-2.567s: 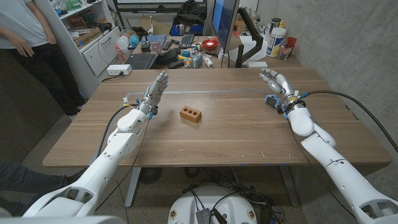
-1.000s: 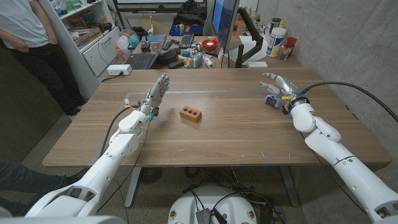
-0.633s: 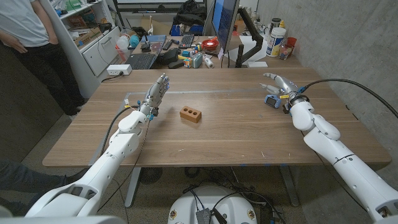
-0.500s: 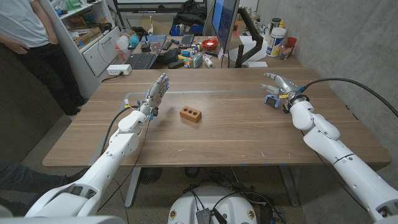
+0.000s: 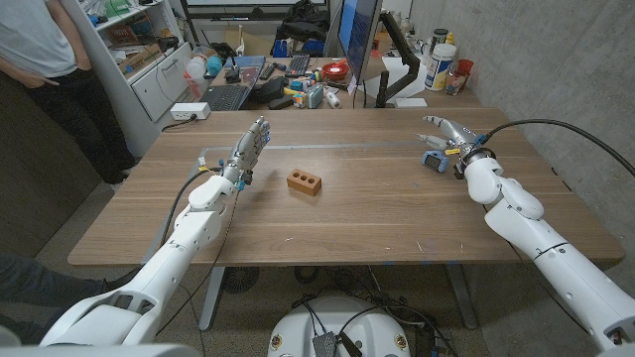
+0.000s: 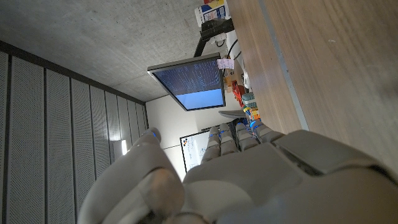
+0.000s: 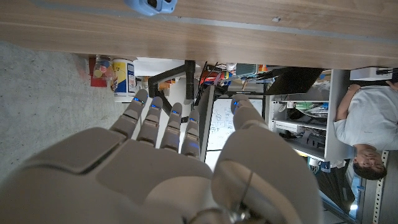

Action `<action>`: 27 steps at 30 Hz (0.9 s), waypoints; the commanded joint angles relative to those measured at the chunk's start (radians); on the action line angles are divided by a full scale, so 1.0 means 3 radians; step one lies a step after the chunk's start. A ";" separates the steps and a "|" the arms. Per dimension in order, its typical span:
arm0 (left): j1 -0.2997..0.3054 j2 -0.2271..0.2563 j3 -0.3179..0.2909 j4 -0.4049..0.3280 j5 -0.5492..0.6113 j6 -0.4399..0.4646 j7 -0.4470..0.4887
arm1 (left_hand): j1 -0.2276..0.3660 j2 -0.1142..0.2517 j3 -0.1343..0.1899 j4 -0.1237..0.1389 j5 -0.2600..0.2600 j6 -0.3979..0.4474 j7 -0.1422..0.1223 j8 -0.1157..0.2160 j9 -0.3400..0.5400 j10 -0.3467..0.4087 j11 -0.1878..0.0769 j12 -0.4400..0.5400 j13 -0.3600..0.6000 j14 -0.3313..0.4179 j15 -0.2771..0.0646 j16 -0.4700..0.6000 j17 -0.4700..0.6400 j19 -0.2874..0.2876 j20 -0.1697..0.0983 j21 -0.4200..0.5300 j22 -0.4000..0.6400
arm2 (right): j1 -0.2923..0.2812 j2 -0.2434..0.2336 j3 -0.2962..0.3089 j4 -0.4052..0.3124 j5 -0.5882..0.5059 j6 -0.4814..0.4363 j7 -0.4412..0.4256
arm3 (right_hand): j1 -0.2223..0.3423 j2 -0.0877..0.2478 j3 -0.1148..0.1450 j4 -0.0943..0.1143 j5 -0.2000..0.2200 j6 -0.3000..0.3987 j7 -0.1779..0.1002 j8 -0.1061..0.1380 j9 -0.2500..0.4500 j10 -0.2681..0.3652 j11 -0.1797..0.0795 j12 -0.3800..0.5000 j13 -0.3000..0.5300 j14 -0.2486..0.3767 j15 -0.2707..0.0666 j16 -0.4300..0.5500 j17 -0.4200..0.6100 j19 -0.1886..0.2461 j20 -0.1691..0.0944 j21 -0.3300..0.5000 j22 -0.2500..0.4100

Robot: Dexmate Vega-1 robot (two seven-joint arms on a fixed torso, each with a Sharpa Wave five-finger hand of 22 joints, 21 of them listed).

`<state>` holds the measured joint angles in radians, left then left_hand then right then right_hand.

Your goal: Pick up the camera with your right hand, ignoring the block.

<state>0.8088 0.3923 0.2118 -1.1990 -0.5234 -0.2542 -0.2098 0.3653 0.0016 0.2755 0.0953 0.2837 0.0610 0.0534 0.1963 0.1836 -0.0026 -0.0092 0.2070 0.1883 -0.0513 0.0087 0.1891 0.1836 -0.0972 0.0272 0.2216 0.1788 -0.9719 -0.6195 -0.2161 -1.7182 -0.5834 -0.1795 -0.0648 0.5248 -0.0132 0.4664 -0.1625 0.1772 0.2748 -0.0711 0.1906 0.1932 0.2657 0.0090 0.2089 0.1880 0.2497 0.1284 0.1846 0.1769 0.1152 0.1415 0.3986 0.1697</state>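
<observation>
On the wooden worktop, a pale strip of tape runs across its far half, and behind its far edge stand a cluttered desk with a laptop, a monitor and a white tub with a blue label; grey concrete wall closes the right side and a person in a light shirt stands by shelving at the far left. No writing is legible: the monitor in the left wrist view shows only blurred lines of text. The small blue camera lies near the worktop's right far corner, just beside the right hand, whose fingers are spread above it, holding nothing. The brown block with three holes sits mid-worktop, well apart from the camera. The left hand stands near the block, fingers extended and empty. The right wrist view catches the camera at the frame edge beyond the fingertips, and the person too.
</observation>
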 commanded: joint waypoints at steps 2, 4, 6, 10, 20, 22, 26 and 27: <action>0.0006 0.0010 0.0002 -0.0034 0.0014 0.0034 0.0028 | 0.0024 0.0023 -0.0008 0.0003 -0.0011 0.0024 -0.0020 0.0021 0.0010 0.0010 -0.0034 -0.0001 0.0016 0.0007 -0.0029 0.0008 0.0009 -0.0013 0.0032 -0.0012 0.0017 | 0.0000 -0.0056 -0.0002 -0.0080 -0.0030 -0.0157 0.0134 | 0.0020 -0.0017 0.0009 0.0021 0.0015 -0.0015 0.0005 -0.0015 0.0009 -0.0023 -0.0010 -0.0014 0.0018 -0.0020 -0.0008 -0.0002 0.0004 -0.0007 0.0042 -0.0027 0.0016; 0.0007 0.0009 0.0001 -0.0031 0.0013 0.0035 0.0029 | 0.0024 0.0025 -0.0010 0.0003 -0.0012 0.0031 -0.0023 0.0023 0.0011 0.0017 -0.0051 0.0001 0.0016 0.0010 -0.0033 0.0009 0.0009 -0.0012 0.0030 -0.0013 0.0017 | 0.0003 -0.0068 -0.0008 -0.0101 -0.0045 -0.0205 0.0176 | 0.0022 -0.0019 0.0008 0.0021 0.0015 -0.0020 0.0005 -0.0016 0.0009 -0.0031 -0.0008 -0.0016 0.0018 -0.0019 -0.0006 -0.0001 0.0004 -0.0005 0.0046 -0.0031 0.0016; 0.0003 0.0006 0.0000 -0.0021 0.0009 0.0035 0.0026 | 0.0025 0.0025 -0.0010 0.0003 -0.0012 0.0034 -0.0019 0.0024 0.0011 0.0016 -0.0050 0.0001 0.0016 0.0010 -0.0036 0.0009 0.0009 -0.0012 0.0032 -0.0013 0.0017 | 0.0011 -0.0077 -0.0021 -0.0125 -0.0073 -0.0276 0.0224 | 0.0025 -0.0022 0.0006 0.0023 0.0015 -0.0041 0.0006 -0.0020 0.0009 -0.0042 -0.0014 -0.0018 0.0019 -0.0025 -0.0001 -0.0003 0.0004 -0.0004 0.0066 -0.0039 0.0017; -0.0011 -0.0002 0.0003 0.0009 0.0009 0.0024 0.0015 | 0.0026 0.0026 -0.0012 0.0002 -0.0013 0.0034 -0.0020 0.0023 0.0011 0.0016 -0.0050 0.0000 0.0016 0.0011 -0.0046 0.0009 0.0009 -0.0010 0.0032 -0.0014 0.0017 | 0.0027 -0.0103 -0.0041 -0.0141 -0.0095 -0.0332 0.0295 | 0.0027 -0.0030 -0.0003 0.0031 0.0014 -0.0088 0.0000 -0.0024 0.0009 -0.0081 -0.0005 -0.0023 0.0019 -0.0045 -0.0031 -0.0005 0.0006 0.0010 0.0186 -0.0060 0.0019; -0.0061 -0.0030 0.0008 0.0120 0.0005 -0.0007 -0.0017 | 0.0029 0.0030 -0.0016 0.0002 -0.0015 0.0034 -0.0025 0.0020 0.0011 0.0021 -0.0054 0.0001 0.0016 0.0009 -0.0046 0.0007 0.0009 -0.0015 0.0054 -0.0020 0.0018 | 0.0105 -0.0098 -0.0111 -0.0143 -0.0150 -0.0531 0.0437 | 0.0015 -0.0050 -0.0024 0.0045 0.0014 -0.0149 0.0013 -0.0026 0.0009 -0.0131 0.0012 -0.0028 0.0019 -0.0077 -0.0027 -0.0008 0.0009 0.0099 0.0236 -0.0060 0.0026; -0.0064 -0.0032 0.0007 0.0132 0.0003 -0.0011 -0.0023 | 0.0029 0.0031 -0.0016 0.0002 -0.0015 0.0037 -0.0024 0.0021 0.0011 0.0020 -0.0050 0.0000 0.0016 0.0010 -0.0044 0.0007 0.0009 -0.0015 0.0056 -0.0020 0.0018 | 0.0113 -0.0108 -0.0118 -0.0137 -0.0147 -0.0521 0.0447 | 0.0010 -0.0055 -0.0028 0.0047 0.0016 -0.0151 0.0011 -0.0024 0.0009 -0.0136 0.0012 -0.0027 0.0020 -0.0080 -0.0023 -0.0007 0.0009 0.0114 0.0238 -0.0058 0.0027; -0.0071 -0.0040 0.0003 0.0161 -0.0002 -0.0021 -0.0029 | 0.0030 0.0033 -0.0018 0.0002 -0.0016 0.0040 -0.0018 0.0021 0.0011 0.0014 -0.0051 -0.0002 0.0016 0.0010 -0.0042 0.0007 0.0009 -0.0012 0.0062 -0.0020 0.0018 | 0.0142 -0.0097 -0.0143 -0.0130 -0.0161 -0.0586 0.0482 | 0.0004 -0.0061 -0.0032 0.0050 0.0018 -0.0155 0.0011 -0.0023 0.0009 -0.0145 0.0020 -0.0028 0.0020 -0.0081 -0.0017 -0.0006 0.0010 0.0135 0.0239 -0.0055 0.0028; -0.0074 -0.0043 0.0000 0.0168 -0.0007 -0.0021 -0.0031 | 0.0031 0.0033 -0.0019 0.0002 -0.0016 0.0043 -0.0015 0.0022 0.0011 0.0015 -0.0049 -0.0002 0.0017 0.0010 -0.0039 0.0007 0.0009 -0.0009 0.0065 -0.0020 0.0018 | 0.0157 -0.0105 -0.0154 -0.0117 -0.0157 -0.0581 0.0506 | 0.0001 -0.0064 -0.0034 0.0052 0.0019 -0.0156 0.0011 -0.0021 0.0009 -0.0146 0.0027 -0.0027 0.0020 -0.0077 -0.0015 -0.0003 0.0010 0.0145 0.0240 -0.0054 0.0029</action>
<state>0.7958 0.3863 0.2131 -1.1740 -0.5208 -0.2514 -0.2112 0.3705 0.0068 0.2756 0.0953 0.2837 0.0681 0.0463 0.1963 0.1836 0.0028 -0.0145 0.2070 0.1883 -0.0458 0.0034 0.1891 0.1836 -0.0950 0.0398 0.2176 0.1788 -0.9468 -0.6481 -0.2430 -1.7576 -0.6198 -0.3128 0.0482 0.5256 -0.0249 0.4558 -0.1519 0.1772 0.2337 -0.0660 0.1848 0.1931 0.2262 0.0127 0.2032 0.1880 0.2283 0.1177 0.1847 0.1771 0.1478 0.2125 0.3831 0.1748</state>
